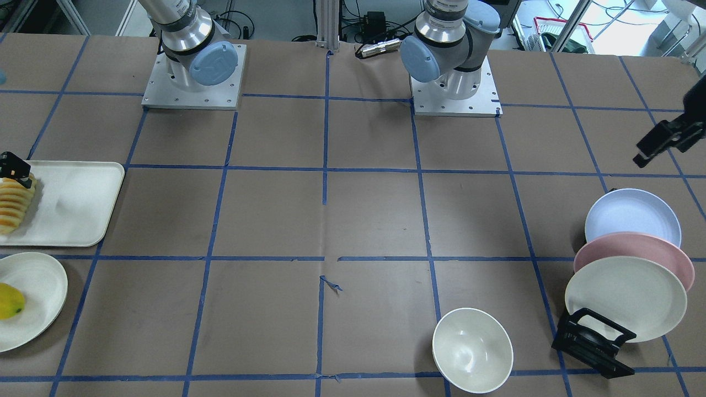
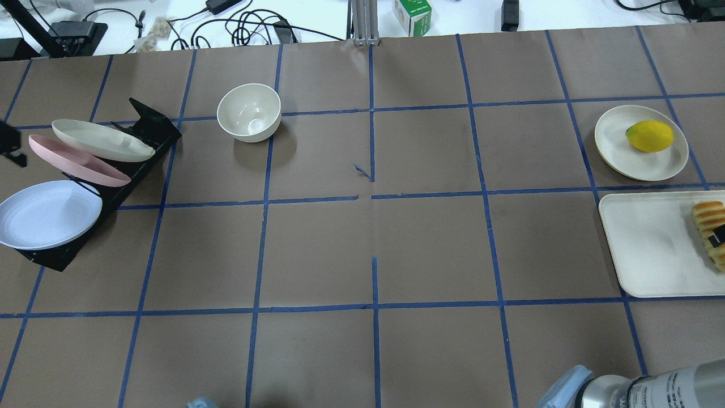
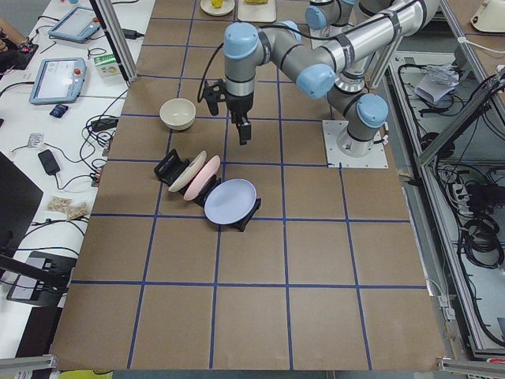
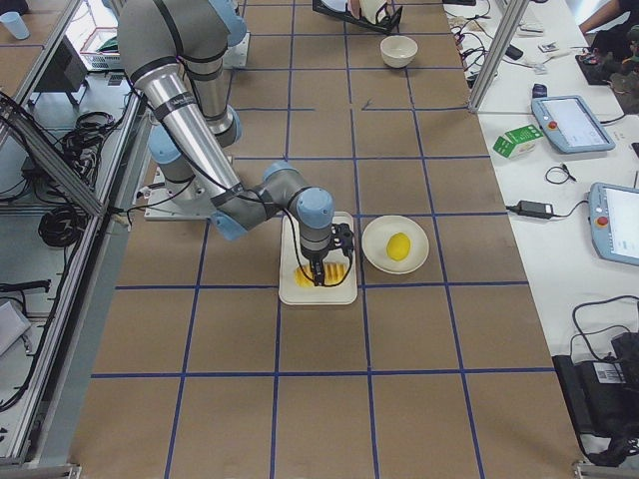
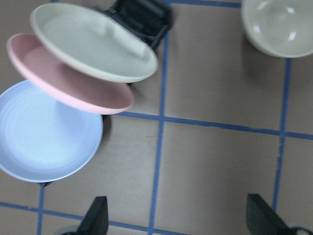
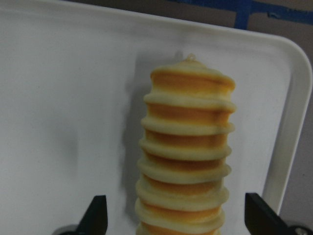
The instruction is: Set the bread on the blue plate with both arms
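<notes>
right gripper (image 6: pixel 177 219): fingers spread wide, one on each side of the bread, neither touching it
bread (image 6: pixel 185 152): between the right gripper's fingers and reaching out ahead of them, lying on the cream tray (image 6: pixel 63 98)
left gripper (image 5: pixel 178 220): fingers wide apart, holding nothing, raised over the brown table top
blue plate (image 5: pixel 46 132): ahead of the left gripper and off to one side, leaning in the black rack (image 5: pixel 142 17), nearest the gripper; the pink plate (image 5: pixel 68 81) and the cream plate (image 5: pixel 93 44) stand beyond it

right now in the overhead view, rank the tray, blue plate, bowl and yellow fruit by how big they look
1. tray, largest even though the view's edge cuts it off
2. blue plate, seen tilted
3. bowl
4. yellow fruit, smallest
</notes>
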`<action>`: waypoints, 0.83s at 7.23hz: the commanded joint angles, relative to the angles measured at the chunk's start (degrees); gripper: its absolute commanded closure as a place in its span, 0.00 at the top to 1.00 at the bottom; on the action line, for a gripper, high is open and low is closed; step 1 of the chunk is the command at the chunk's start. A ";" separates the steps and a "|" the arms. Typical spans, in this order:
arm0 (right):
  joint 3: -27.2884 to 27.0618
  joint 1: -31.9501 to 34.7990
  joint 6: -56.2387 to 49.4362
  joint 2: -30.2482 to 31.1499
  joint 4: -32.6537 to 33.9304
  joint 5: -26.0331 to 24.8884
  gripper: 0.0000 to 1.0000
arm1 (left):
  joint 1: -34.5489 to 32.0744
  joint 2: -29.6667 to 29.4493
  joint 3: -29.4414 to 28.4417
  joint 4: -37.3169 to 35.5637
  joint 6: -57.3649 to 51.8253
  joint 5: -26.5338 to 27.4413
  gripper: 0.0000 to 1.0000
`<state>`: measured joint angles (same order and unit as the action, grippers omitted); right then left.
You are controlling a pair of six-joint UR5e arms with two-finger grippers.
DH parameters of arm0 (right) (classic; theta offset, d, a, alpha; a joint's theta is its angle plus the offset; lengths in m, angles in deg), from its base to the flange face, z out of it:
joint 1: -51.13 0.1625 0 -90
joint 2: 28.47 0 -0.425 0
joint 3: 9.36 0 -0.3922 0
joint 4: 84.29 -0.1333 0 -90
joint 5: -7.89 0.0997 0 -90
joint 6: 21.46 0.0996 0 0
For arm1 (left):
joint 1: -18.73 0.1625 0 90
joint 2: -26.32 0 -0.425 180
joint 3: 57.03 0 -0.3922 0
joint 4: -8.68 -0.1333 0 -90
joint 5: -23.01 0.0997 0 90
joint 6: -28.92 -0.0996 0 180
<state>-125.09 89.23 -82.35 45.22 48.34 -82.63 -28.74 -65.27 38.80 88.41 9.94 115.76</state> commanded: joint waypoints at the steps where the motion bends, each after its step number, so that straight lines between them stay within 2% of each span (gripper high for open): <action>1: -0.10 -0.04 0.24 -1.88 3.14 0.16 1.00 | 13.51 -5.68 1.45 -6.03 -2.64 -1.50 1.00; 2: -0.02 -0.04 0.50 -3.02 3.86 0.16 1.00 | 13.80 -7.97 2.60 -8.16 -2.55 -3.00 1.00; 3: -0.02 -0.04 0.77 -3.46 3.95 0.16 0.95 | 13.80 -9.91 3.30 -9.40 -2.47 -6.84 1.00; 4: -0.02 -0.04 2.77 -3.38 3.78 0.08 0.56 | 13.80 -11.67 3.40 -12.63 -2.12 -10.19 0.97; 6: 0.07 -0.04 3.14 -2.85 3.25 -0.27 0.11 | 13.80 -15.45 3.40 -17.83 2.80 -11.36 0.97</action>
<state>-125.05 89.19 -79.64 42.17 51.92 -82.65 -14.97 -78.27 42.14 73.54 10.49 105.68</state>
